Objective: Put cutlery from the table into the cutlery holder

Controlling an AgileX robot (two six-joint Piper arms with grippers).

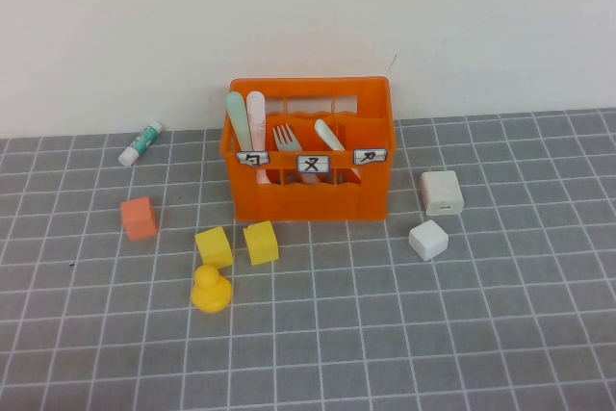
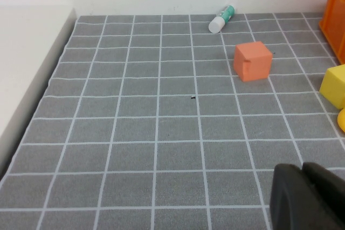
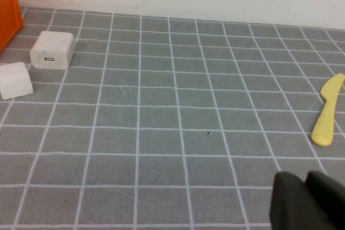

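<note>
I saw the bright orange cutlery holder [image 1: 308, 194] with white, black-marked labels on the dark grey, pale-grouted table [image 1: 385, 334] — pale green spoon [image 1: 237, 115], pink spoon [image 1: 256, 113], grey fork [image 1: 285, 138], cream knife [image 1: 328, 134] — and a yellow duck [image 1: 211, 289].

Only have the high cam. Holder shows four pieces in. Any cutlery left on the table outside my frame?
Observer: Yes. The right wrist view shows a yellow knife lying flat on the table, well away from the cutlery holder.
Operator: No arms in my frame. Where's the left?
Observer: The left gripper is shut and empty, low over bare tiles, with the orange cube ahead of it.
Operator: And the right?
Observer: The right gripper hangs low over the table. The yellow knife is ahead of it, and the two are not touching.
</note>
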